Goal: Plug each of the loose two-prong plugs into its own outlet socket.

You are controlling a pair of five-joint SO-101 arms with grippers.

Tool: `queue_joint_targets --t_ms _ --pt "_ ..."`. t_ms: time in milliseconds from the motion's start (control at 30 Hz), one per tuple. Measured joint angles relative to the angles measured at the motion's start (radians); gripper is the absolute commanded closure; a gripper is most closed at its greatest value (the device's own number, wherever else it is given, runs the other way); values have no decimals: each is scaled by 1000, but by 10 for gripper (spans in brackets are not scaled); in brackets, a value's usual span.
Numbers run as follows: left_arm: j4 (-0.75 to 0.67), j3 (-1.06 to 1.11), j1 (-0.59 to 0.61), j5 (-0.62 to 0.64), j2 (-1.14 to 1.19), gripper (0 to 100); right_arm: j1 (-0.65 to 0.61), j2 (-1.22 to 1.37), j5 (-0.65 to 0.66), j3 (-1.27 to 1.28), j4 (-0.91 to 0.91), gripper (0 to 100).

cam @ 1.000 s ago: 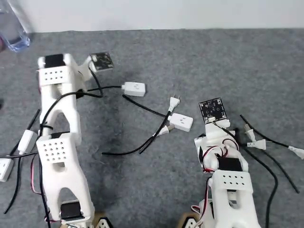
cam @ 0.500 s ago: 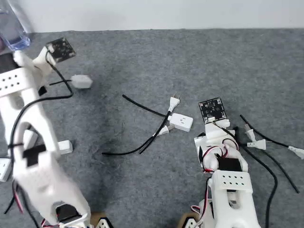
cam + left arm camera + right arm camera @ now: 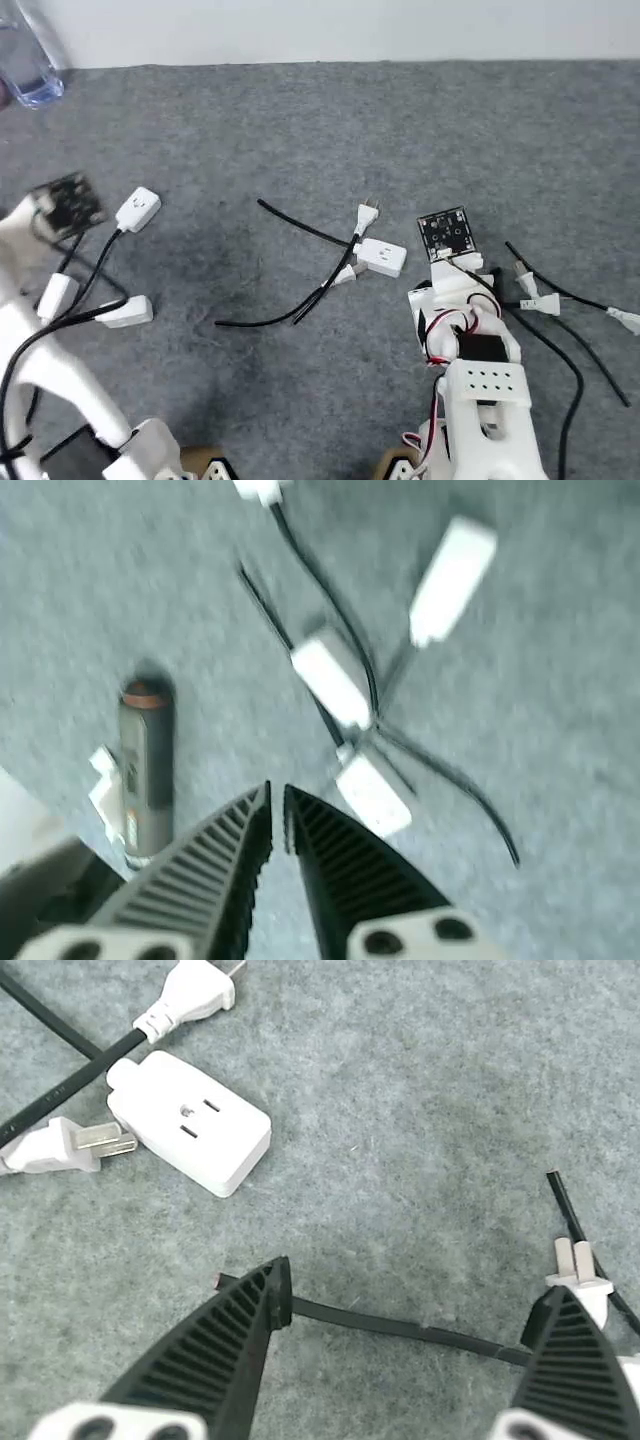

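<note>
- High view: the centre socket (image 3: 381,257) lies on the grey carpet (image 3: 300,130); one plug (image 3: 368,215) lies just beyond it and a second plug (image 3: 345,275) just beside it, neither inserted; more plugs (image 3: 527,285) lie loose beside the right arm (image 3: 470,360); spare sockets (image 3: 138,210) sit by the left arm (image 3: 62,205) at the left edge.
- Left wrist view: the left gripper (image 3: 277,792) has its jaws all but closed, with nothing between them; it hangs over the spare sockets and their cords (image 3: 320,590), which are too blurred to tell more; a dark cylinder (image 3: 145,750) lies nearby.
- Right wrist view: the right gripper (image 3: 418,1285) is spread wide and empty; a black cord (image 3: 400,1325) crosses the gap; the centre socket faces up, slots showing; the second plug's prongs point at its side; a loose plug (image 3: 577,1275) sits just beside one fingertip.
- Handling, as I judge it: the plugs look light, hard and small; hold the flat sides of the body behind the prongs, never the cord, which is stiff enough to twist the plug off line; the socket is light too and likely to slide when pushed, so the other arm should pin it.
</note>
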State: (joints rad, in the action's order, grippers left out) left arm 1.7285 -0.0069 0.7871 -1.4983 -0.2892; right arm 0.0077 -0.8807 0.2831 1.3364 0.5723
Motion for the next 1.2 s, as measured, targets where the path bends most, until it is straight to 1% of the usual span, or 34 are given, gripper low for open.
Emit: queue_joint_targets --t_ms 67,167,267,367,500,600,667,733,800,900,967,1133,1200 --pt "0 12 35 -35 -3 988 3 0 0 2 0 638" --pt "0 17 37 -49 -6 987 3 -2 0 2 0 638" --pt "2 17 -5 -48 -11 987 2 -2 0 2 0 638" --pt "-74 23 -87 37 -12 987 0 -2 0 2 0 638" --pt "-287 95 -236 273 -12 987 2 -2 0 2 0 638" --pt "-519 215 -356 476 -9 987 2 -2 0 2 0 638" --pt "-683 305 -433 585 17 987 2 -2 0 2 0 638" --pt "-807 359 -497 634 75 987 2 -2 0 2 0 638" --pt "-873 362 -543 646 152 987 2 -2 3 2 0 638" --pt "-934 315 -560 660 296 987 2 -2 6 2 -3 638" --pt "-957 238 -562 697 407 987 2 -2 6 2 -6 638" --pt "-959 -48 -542 761 712 987 0 -2 6 2 -8 638" --pt "-921 -187 -531 766 830 987 2 -2 6 2 -8 638"
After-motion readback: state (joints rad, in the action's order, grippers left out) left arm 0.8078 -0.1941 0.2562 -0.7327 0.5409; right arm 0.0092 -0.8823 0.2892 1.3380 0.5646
